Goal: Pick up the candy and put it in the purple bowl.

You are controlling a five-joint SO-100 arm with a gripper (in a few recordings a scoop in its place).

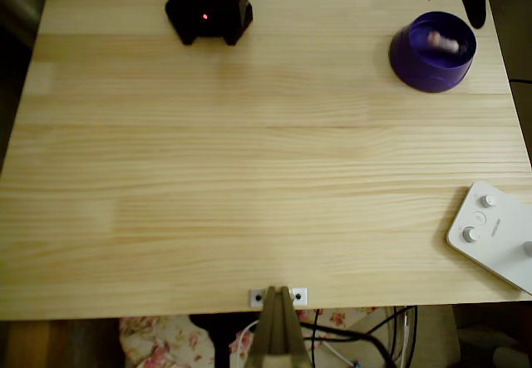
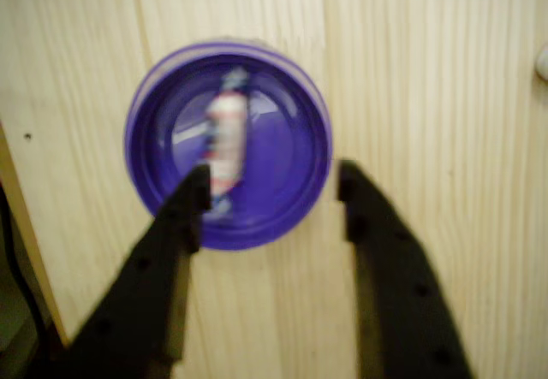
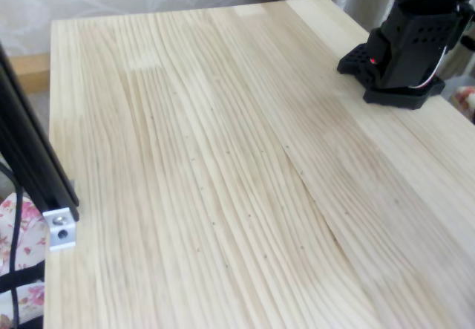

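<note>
The purple bowl (image 1: 428,73) stands near the far right corner of the wooden table in the overhead view. The candy (image 1: 443,41) is falling into it, pinkish with pale twisted ends. In the wrist view I look straight down into the bowl (image 2: 315,109), and the candy (image 2: 227,139) is still dropping in, left of centre. My gripper (image 2: 272,182) hangs above the bowl's far right rim, open, with nothing between its black fingers (image 2: 184,216). It is apart from the candy.
The arm's black base (image 1: 209,7) sits at the table's far edge and shows too in the fixed view (image 3: 404,47). A white box with knobs (image 1: 495,235) lies at the right edge. Broad bare wood (image 1: 249,160) spans the middle.
</note>
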